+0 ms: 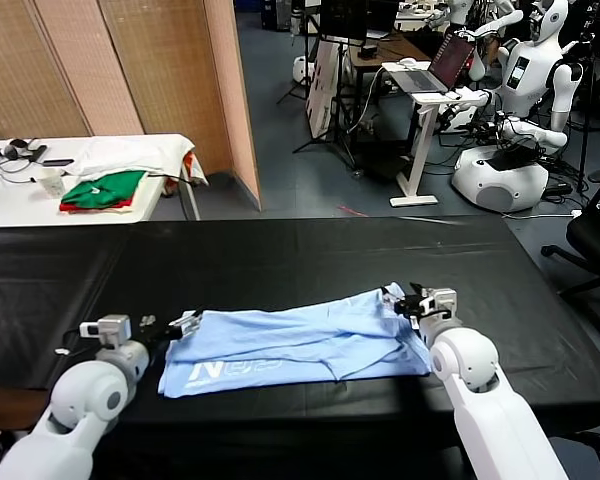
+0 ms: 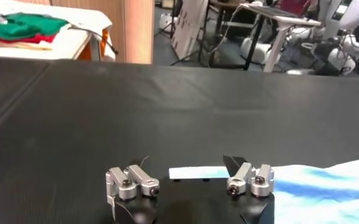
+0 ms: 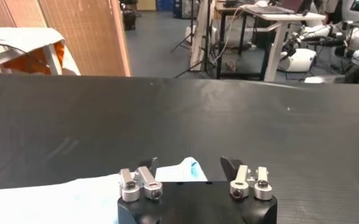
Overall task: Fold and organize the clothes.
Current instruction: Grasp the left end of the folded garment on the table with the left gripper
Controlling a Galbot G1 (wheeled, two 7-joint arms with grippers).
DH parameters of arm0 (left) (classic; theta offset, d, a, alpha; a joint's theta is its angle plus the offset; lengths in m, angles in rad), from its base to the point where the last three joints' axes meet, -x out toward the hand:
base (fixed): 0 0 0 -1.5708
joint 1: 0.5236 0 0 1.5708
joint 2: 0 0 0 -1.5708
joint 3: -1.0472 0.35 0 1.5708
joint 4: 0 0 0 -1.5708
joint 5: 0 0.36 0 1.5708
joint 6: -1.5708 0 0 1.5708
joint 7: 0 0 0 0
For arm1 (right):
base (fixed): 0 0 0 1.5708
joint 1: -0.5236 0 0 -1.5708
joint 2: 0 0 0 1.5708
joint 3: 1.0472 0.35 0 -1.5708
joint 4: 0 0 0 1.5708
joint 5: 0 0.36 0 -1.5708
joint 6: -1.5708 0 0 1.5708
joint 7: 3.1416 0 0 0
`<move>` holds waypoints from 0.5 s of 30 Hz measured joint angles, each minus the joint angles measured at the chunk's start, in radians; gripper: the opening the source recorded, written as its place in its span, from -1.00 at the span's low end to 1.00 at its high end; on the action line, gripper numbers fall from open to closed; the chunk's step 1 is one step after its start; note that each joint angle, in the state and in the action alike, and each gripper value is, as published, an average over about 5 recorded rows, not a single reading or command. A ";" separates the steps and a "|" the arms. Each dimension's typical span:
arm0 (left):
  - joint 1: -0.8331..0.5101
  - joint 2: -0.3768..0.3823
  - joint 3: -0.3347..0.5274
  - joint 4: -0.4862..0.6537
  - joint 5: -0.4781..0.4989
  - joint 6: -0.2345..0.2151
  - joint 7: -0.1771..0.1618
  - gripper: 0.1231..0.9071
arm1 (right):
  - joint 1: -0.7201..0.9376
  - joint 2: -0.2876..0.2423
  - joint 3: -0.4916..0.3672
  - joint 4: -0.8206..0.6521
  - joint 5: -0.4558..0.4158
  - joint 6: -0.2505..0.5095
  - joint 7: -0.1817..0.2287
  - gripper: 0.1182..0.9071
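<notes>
Both grippers' jaws apart, L gripper & R gripper at ends of blue T-shirt; black table

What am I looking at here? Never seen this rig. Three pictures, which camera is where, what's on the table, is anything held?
It is a two-armed robot. The wide picture comes from its head, looking down at a black table. The other two come from cameras on each wrist, looking out past that arm's own fingers.

A pale blue T-shirt lies loosely flattened on the table, white lettering near the robot's left. The left gripper is at one end of the shirt, the right gripper at the other. Both sets of jaws stand apart in the wrist views, with shirt edge between them; nothing is gripped yet.

Behind, a white table carries folded green-and-red garments.
</notes>
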 joint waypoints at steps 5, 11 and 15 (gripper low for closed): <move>-0.012 -0.009 0.006 0.030 0.004 0.005 -0.002 -0.33 | -0.001 0.005 -0.003 -0.009 -0.006 -0.005 0.000 0.55; -0.014 -0.007 0.006 0.044 0.008 0.001 0.000 -0.90 | -0.001 0.014 0.000 -0.019 -0.010 0.008 0.017 -0.17; -0.022 -0.007 0.010 0.051 0.024 -0.011 0.004 -0.94 | -0.007 0.026 0.008 -0.025 -0.024 0.040 0.040 -0.76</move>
